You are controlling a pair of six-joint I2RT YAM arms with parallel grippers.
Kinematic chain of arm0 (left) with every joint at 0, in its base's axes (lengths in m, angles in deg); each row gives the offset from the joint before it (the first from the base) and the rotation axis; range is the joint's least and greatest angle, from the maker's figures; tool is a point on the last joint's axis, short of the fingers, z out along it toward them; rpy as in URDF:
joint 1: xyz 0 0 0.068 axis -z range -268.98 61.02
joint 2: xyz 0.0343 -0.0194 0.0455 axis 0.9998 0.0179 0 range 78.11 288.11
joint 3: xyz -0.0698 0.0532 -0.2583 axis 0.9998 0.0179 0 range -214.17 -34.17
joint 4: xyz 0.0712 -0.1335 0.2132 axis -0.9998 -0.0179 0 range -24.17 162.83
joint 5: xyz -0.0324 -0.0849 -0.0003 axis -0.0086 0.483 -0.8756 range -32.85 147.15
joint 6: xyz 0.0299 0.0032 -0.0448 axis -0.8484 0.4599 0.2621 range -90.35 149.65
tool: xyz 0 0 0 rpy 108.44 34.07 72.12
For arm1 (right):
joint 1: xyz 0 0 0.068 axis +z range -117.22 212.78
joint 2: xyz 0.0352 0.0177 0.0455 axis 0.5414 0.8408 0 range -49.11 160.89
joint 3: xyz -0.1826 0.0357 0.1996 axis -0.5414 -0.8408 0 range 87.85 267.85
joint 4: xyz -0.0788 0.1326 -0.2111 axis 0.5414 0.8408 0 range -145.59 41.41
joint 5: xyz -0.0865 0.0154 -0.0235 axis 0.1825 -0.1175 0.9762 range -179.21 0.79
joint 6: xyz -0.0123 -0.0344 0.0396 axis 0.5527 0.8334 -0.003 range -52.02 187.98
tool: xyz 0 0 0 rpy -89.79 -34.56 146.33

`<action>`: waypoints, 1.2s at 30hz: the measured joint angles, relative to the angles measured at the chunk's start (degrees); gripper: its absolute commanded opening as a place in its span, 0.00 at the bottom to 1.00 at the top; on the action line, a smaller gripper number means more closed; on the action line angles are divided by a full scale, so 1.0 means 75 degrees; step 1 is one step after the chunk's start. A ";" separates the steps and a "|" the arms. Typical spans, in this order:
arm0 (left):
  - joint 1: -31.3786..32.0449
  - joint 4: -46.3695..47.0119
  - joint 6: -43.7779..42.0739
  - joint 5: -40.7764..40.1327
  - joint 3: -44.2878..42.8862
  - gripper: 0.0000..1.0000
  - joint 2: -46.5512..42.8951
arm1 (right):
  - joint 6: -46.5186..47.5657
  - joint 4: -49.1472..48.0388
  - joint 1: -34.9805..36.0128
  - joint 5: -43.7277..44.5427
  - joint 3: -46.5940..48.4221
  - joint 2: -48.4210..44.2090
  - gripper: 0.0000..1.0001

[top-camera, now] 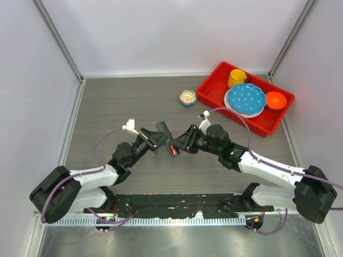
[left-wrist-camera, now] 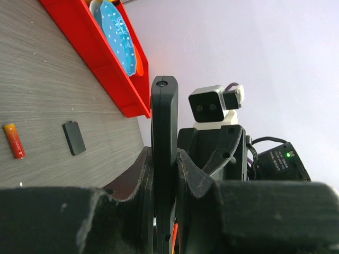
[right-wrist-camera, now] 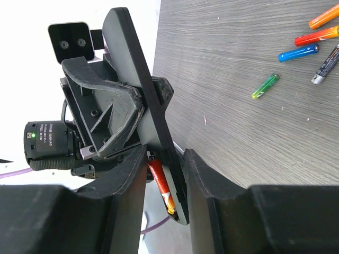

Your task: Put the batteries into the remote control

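The black remote control [right-wrist-camera: 139, 95] is held roughly level in my left gripper [left-wrist-camera: 164, 159], which is shut on its broad faces; it also shows edge-on in the left wrist view [left-wrist-camera: 164, 127]. My right gripper [right-wrist-camera: 165, 154] straddles the remote's near end. Its jaws press a red battery [right-wrist-camera: 160, 182] against the remote's recessed face. In the top view both grippers meet mid-table, left [top-camera: 159, 138] and right [top-camera: 178, 143]. Loose batteries lie on the table: orange [right-wrist-camera: 323, 19], red [right-wrist-camera: 317, 36], blue [right-wrist-camera: 299, 53], grey [right-wrist-camera: 326, 64], green [right-wrist-camera: 265, 85]. Another red-orange battery [left-wrist-camera: 14, 141] lies on the table in the left wrist view.
A small flat black cover [left-wrist-camera: 73, 137] lies on the table near that battery. A red tray [top-camera: 231, 115] at the back right holds a yellow cup [top-camera: 236, 78], a blue plate [top-camera: 245, 99] and an orange bowl [top-camera: 275, 99]. A small patterned bowl [top-camera: 187, 97] stands left of the tray.
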 measured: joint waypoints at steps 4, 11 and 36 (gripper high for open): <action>0.0006 -0.0096 0.0125 -0.0032 0.0000 0.00 0.0000 | 0.0143 0.0017 -0.0003 0.0003 0.0017 0.0032 0.35; 0.0012 -0.0157 0.0262 -0.0044 0.0000 0.00 0.0050 | 0.0347 0.0044 -0.0003 0.0017 0.0061 0.0099 0.34; 0.0166 -0.0219 0.0344 -0.0373 -0.0085 0.00 0.0446 | 0.1003 0.0475 0.0000 0.0172 0.0332 0.0364 0.33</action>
